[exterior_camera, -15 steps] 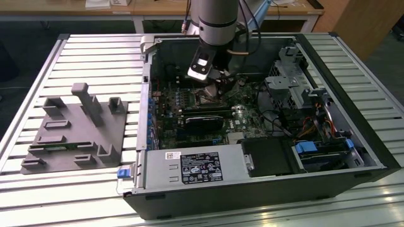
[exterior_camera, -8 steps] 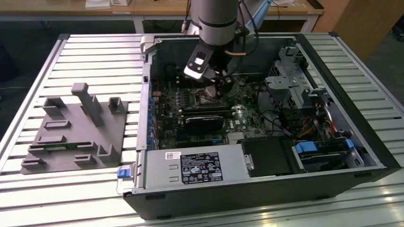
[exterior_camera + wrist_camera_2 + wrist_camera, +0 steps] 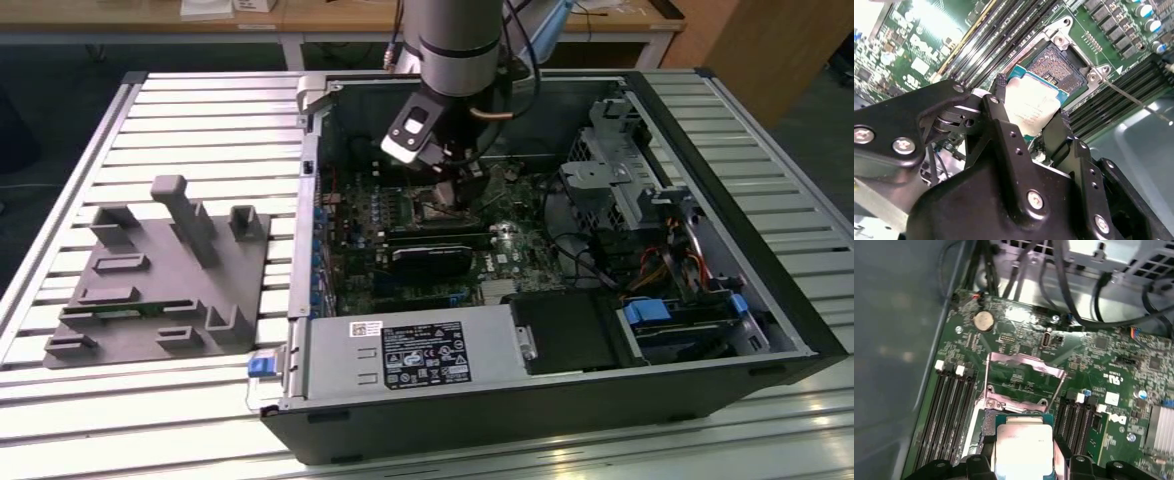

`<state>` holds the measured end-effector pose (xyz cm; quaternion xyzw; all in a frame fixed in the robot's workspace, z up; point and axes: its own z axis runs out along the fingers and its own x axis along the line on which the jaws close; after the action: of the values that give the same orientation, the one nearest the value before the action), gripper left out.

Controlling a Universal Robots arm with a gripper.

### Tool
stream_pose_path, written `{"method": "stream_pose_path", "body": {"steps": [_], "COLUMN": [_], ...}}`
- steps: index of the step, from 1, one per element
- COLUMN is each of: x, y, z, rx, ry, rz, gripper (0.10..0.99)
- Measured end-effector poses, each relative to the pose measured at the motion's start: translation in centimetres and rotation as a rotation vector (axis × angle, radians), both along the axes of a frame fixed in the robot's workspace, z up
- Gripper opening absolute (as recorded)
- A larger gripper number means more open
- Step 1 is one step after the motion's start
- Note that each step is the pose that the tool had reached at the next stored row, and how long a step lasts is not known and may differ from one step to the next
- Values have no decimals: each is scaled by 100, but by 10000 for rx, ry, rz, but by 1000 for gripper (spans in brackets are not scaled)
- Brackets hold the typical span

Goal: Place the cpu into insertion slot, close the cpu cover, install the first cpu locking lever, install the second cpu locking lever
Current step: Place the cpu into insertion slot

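Fingers [image 3: 1001, 117] clamp the cpu [image 3: 1034, 107] between them, over the insertion slot [image 3: 1059, 65]

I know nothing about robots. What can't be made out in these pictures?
- Second wrist view: the jaws cover part of the cpu, so whether it touches the socket is unclear.
- First wrist view: the cpu is cut off by the picture's edge.
- Exterior view: the arm hides part of the socket.

I hold the cpu [image 3: 1031, 107] in my gripper [image 3: 1029, 114] over the socket [image 3: 1059, 62] on the motherboard [image 3: 1104, 355] inside the case [image 3: 534, 410]. The cpu cover [image 3: 1024, 360] stands open at the socket's edge. On the table [image 3: 200, 110], a fixture [image 3: 147, 290] lies beside the case, on the exterior view's left.
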<state>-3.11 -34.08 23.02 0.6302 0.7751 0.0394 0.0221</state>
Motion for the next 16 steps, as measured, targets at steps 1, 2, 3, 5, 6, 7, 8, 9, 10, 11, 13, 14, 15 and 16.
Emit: {"method": "stream_pose_path", "body": {"steps": [1, 2, 3, 5, 6, 7, 8, 9, 10, 11, 13, 14, 15, 16], "x": [-2, -3, -6, -14, -20, -28, -37, -47, -56, -63, -70, -73, -74, -76], "y": [0, 0, 0, 0, 0, 0, 0, 0, 0, 0, 3, 5, 8, 11], "z": [0, 0, -1, -1, -1, -1, -1, -2, -3, -4, -9, -11, -15, -18], "rx": [0, 0, 1, -1, -1, -1, -1, 1, 1, 1, 1, -1, 1, 2], "ry": [0, 0, 0, 0, 1, 1, 0, 0, 0, 0, 0, 0, -1, -1], "rz": [-136, -268, -399, -639, -735, -818, -893, -961, -1019, -1064, -1130, -1164, -1202, -1241], "gripper": [541, 541, 541, 541, 541, 541, 541, 541, 541, 541, 541, 541, 541, 541]}}
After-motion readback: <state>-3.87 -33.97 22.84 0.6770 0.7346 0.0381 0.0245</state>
